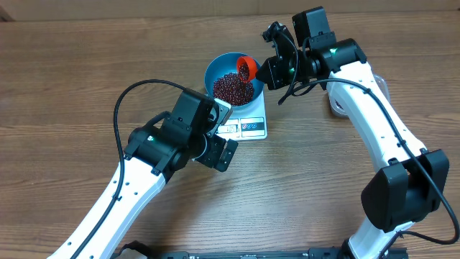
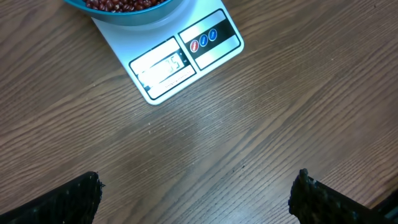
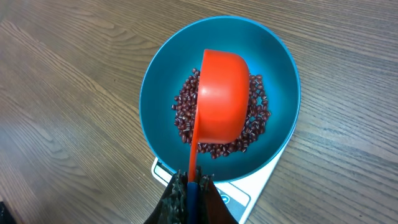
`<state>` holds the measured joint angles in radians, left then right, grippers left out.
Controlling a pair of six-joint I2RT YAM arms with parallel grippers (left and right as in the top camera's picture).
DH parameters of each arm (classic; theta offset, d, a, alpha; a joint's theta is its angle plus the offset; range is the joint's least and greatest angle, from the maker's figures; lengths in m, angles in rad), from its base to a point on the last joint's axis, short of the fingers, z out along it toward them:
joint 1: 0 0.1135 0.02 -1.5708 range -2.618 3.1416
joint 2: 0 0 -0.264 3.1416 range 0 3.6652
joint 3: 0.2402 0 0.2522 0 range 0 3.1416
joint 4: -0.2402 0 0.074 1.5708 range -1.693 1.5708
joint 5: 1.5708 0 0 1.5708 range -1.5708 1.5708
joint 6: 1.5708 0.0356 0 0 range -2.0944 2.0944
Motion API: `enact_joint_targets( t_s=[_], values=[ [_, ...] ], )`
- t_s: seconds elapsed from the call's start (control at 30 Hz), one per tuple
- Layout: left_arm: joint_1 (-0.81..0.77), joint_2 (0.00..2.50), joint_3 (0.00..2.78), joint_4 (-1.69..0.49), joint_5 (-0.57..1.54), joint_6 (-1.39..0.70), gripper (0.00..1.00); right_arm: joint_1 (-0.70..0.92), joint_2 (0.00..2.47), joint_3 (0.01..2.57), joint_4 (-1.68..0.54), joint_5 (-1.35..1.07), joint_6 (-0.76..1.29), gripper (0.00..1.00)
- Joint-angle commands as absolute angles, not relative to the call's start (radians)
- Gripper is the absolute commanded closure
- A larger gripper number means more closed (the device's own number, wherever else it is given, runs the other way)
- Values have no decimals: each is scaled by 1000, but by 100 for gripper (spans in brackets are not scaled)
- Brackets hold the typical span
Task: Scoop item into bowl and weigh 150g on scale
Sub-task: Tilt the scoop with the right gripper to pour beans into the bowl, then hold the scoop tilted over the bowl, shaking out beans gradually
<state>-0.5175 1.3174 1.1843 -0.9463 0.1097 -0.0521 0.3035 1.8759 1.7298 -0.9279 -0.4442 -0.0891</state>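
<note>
Right now the bowl (image 3: 155,81) sits on the scale (image 2: 180,56), toward the far edge of the table (image 2: 280,124) and about midway along it. The beans (image 3: 258,118) lie heaped in the bowl's bottom. The right gripper (image 3: 191,183) is clamped tight on the handle of an orange-red scoop (image 3: 221,93), which hangs tipped over the beans with its rounded back toward the wrist camera. The left gripper (image 2: 198,179) hovers over bare wood on the near side of the scale's display edge, jaws spread wide and holding nothing. The display's digits are too blurred to read.
</note>
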Motion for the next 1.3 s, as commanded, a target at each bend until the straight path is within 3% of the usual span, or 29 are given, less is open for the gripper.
enact_joint_targets(
  t_s=[0.0, 0.13, 0.3, 1.27],
  values=[
    [-522, 1314, 1187, -945, 123, -51, 0, 306, 1856, 1761, -929, -449, -86, 96],
    [-522, 1314, 1187, -945, 123, -51, 0, 308, 1856, 1761, -971, -547, -258, 96],
    [-522, 1314, 1187, -945, 123, -51, 0, 307, 1856, 1761, -948, -442, -131, 96],
    [-522, 1314, 1187, -945, 123, -51, 0, 307, 1856, 1761, -949, -442, -131, 96]
  ],
)
